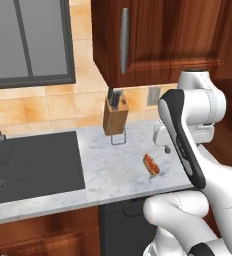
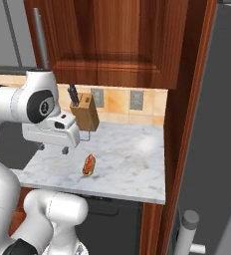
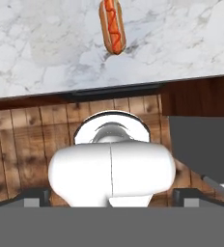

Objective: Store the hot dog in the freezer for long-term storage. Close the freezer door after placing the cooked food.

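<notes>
Looking across the marble tabletop [image 1: 113, 165], we saw the hot dog [image 1: 151, 164] lying alone near its front edge, between the knife block [image 1: 114, 117] and the arm. Our pincer [image 3: 112, 197] hung above it, spread wide and holding nothing.

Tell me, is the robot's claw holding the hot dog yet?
No, it holds nothing. The claw is open and up above the counter, while the hot dog lies alone on the marble.
</notes>
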